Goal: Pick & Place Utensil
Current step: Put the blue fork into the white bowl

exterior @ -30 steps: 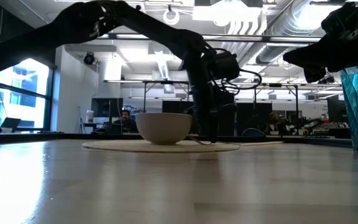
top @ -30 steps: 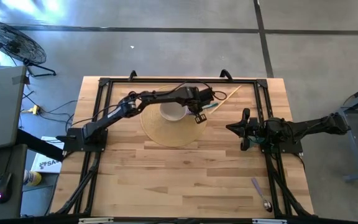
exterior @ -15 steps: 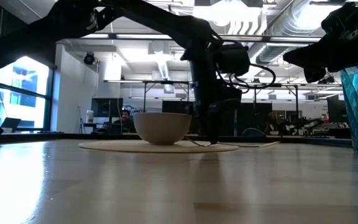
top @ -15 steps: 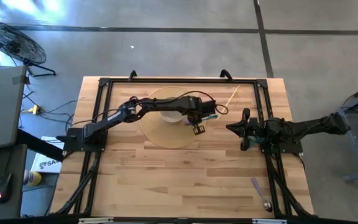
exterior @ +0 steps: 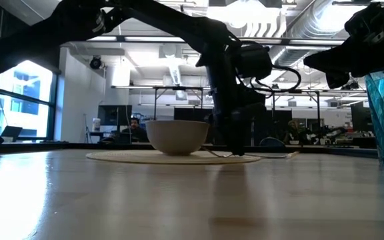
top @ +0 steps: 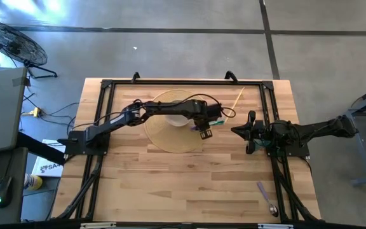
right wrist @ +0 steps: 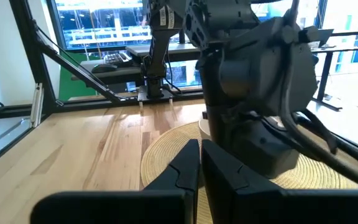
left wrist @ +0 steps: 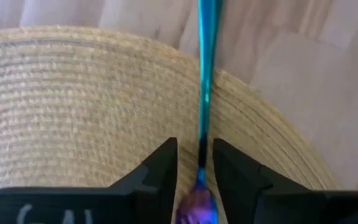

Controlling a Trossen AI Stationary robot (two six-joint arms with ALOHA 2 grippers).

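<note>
The wooden table (top: 189, 178) stretches under me, with the round woven mat (top: 170, 133) toward its far side and the white bowl (exterior: 176, 137) sitting on the mat. My left gripper (left wrist: 194, 167) is low over the mat's right edge, just beside the bowl. Its fingers (left wrist: 163, 168) stand slightly apart, and the blue utensil (left wrist: 205, 74) runs between them, lying across the mat's rim onto the bare wood. I cannot tell whether they are touching it. My right gripper (right wrist: 199, 163) waits at the table's right side, fingers pressed together, holding nothing.
</note>
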